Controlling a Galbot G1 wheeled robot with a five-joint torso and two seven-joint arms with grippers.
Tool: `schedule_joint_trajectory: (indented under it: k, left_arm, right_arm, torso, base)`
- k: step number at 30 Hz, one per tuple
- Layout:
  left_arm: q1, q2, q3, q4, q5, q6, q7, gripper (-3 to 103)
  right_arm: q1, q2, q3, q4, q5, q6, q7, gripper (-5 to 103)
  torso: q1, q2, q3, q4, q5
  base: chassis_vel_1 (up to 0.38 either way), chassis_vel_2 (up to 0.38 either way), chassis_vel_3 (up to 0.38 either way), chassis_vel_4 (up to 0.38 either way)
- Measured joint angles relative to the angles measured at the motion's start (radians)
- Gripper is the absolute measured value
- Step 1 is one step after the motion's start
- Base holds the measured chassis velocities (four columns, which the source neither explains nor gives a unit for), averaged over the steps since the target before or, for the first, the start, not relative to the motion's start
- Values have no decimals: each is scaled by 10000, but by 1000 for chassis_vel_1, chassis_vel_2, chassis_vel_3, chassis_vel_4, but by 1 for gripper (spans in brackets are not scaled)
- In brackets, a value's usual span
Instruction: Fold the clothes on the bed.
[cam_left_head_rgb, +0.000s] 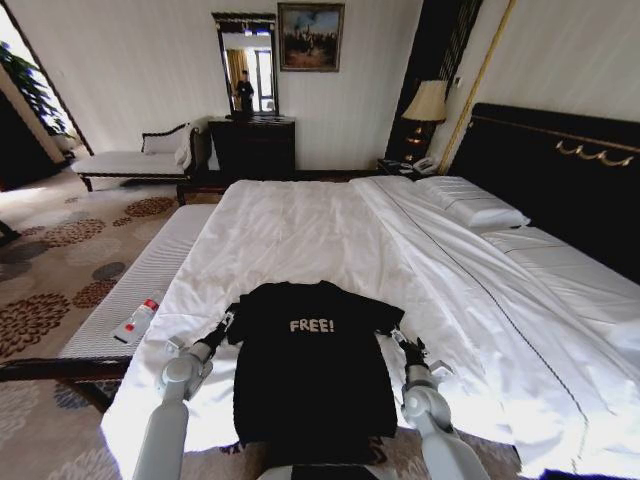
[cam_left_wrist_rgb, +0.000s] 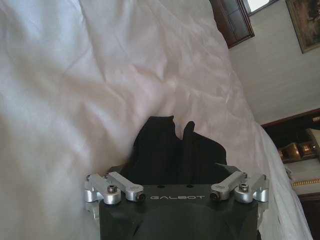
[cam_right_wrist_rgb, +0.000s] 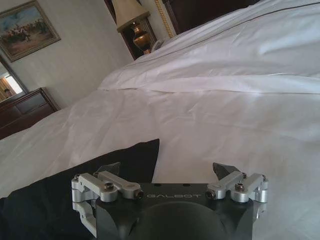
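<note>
So far nothing looks folded — the black T-shirt (cam_left_head_rgb: 312, 365) lies flat, "FREE!" up, at the foot of the bed (cam_left_head_rgb: 330, 235) (sleeves out), the left end effector (cam_left_head_rgb: 224, 324) and right end effector (cam_left_head_rgb: 403, 342) both spread open at its sleeves.

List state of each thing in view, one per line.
T-shirt: spread flat, unfolded, lettering up, hem over the bed's near edge.
Left gripper: open, at the shirt's left sleeve.
Right gripper: open, at the right sleeve.
Bed: made, white duvet lightly wrinkled.
Lamp: cannot tell if lit.
</note>
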Motion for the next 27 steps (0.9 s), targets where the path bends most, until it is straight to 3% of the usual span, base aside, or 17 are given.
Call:
schedule_joint_trajectory:
  k: [4, 6, 9, 15, 17, 21, 23, 26, 27]
  left_arm:
    - [0, -11, 13, 15, 155, -64, -6, 84]
    - [46, 3, 4, 15, 239, -107, -6, 72]
    - [78, 26, -19, 15, 266, -133, -6, 67]
    - [160, 80, -51, -9, 324, -157, 15, 40]
    - [164, 81, -50, -12, 338, -157, 17, 40]
    - [158, 64, -17, -15, 424, -159, 20, 18]
    - [152, 57, -8, -15, 444, -159, 20, 18]
    - [148, 46, 3, -14, 474, -159, 21, 3]
    - [148, 46, 3, -14, 474, -159, 21, 3]
  right_arm:
    - [-29, -41, 37, -53, 0, 0, 21, 100]
    - [-28, -52, 43, -91, 2, 0, 52, 100]
    - [-18, -52, 39, -95, 2, 0, 75, 100]
    - [-2, -37, 6, -96, -3, -9, 116, 100]
    - [-2, -39, 6, -102, -5, -11, 125, 100]
    - [-11, -58, 10, -112, -5, -13, 152, 100]
    - [-16, -59, 13, -113, -5, -14, 159, 100]
    - [-24, -62, 20, -120, -5, -18, 188, 100]
    - [-24, -62, 20, -120, -5, -18, 188, 100]
  torso:
    - [0, 0, 0, 3, 0]
    - [0, 0, 0, 3, 0]
    - [0, 0, 0, 3, 0]
    - [0, 0, 0, 3, 0]
    - [1, 1, 0, 3, 0]
    - [0, 0, 0, 3, 0]
    - [0, 0, 0, 2, 0]
    - [0, 0, 0, 2, 0]
    - [0, 0, 0, 2, 0]
  base:
    - [0, 0, 0, 0]
    - [0, 0, 0, 0]
    - [0, 0, 0, 0]
    - [0, 0, 0, 0]
    - [0, 0, 0, 0]
    - [0, 0, 0, 0]
    - [0, 0, 0, 0]
    - [0, 0, 0, 0]
    - [0, 0, 0, 0]
